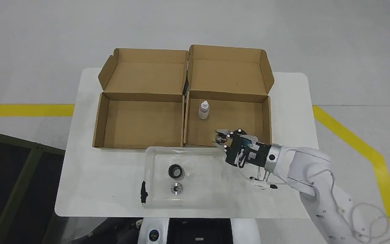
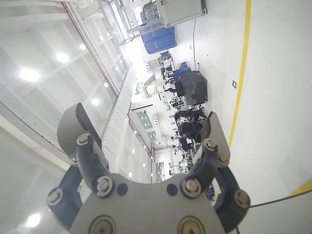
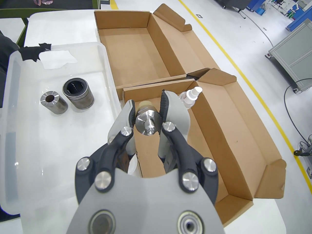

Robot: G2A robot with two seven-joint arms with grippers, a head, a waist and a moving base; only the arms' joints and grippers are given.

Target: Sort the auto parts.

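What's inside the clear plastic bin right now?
Two metal cylinders stand upright in the clear bin: a wider bearing and a smaller sleeve. The right gripper, shut on another part, covers one corner.

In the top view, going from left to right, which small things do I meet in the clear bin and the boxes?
In order: black scrap on the bin left edge → black-ringed metal sleeve in the bin → spray bottle in the right box → metal part held by the right gripper.
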